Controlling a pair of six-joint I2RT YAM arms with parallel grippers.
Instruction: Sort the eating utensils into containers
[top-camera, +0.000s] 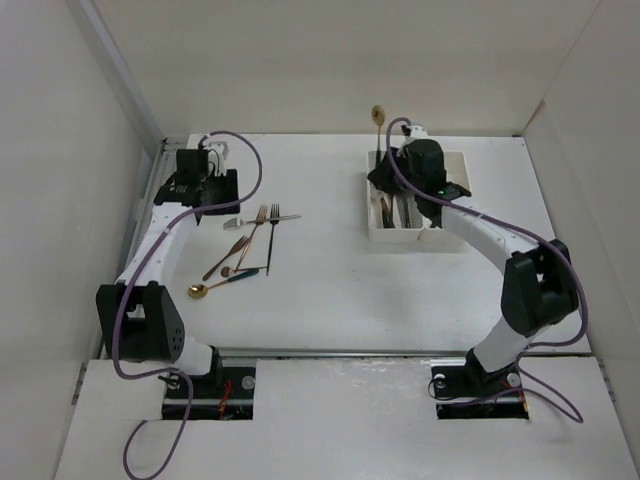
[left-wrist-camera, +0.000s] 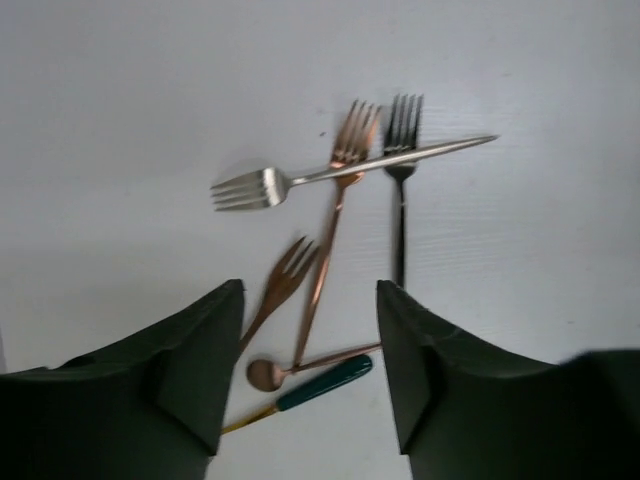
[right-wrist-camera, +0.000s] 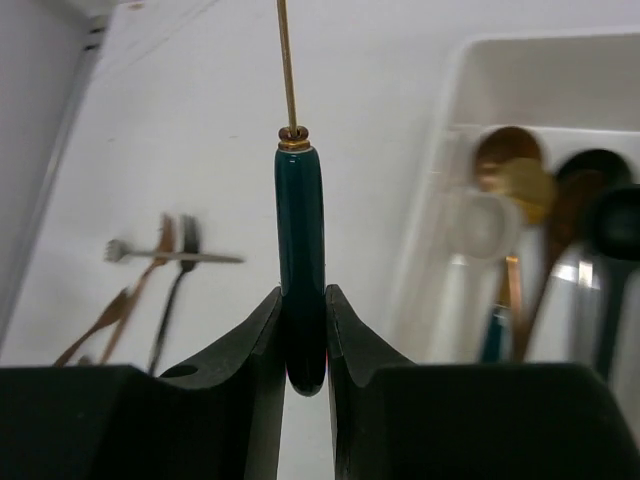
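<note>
- While the left claw (left-wrist-camera: 310, 292) is held spread and empty over the loose forks (left-wrist-camera: 300, 215) on the surface (left-wrist-camera: 120, 90), the right claw (right-wrist-camera: 303, 300) is pressed shut on a green-handled spoon (right-wrist-camera: 300, 215). It's pinched by the handle, with the gold stem pointed away, close to the edge of the containers (top-camera: 395, 237).
- So the step in hand is judged to be the drop-off of that spoon. Several spoons (right-wrist-camera: 520, 190) can be seen lying in one white compartment already.
- Next, the spoon probably needs to be let go right over that compartment. Otherwise it might get bounced off the rim.
- On the left, one fork has to be picked out of a crossed heap. The silver fork (left-wrist-camera: 262, 187) is laid across the copper fork (left-wrist-camera: 345, 160) and the black fork (left-wrist-camera: 402, 125), so it's probably best taken first.
</note>
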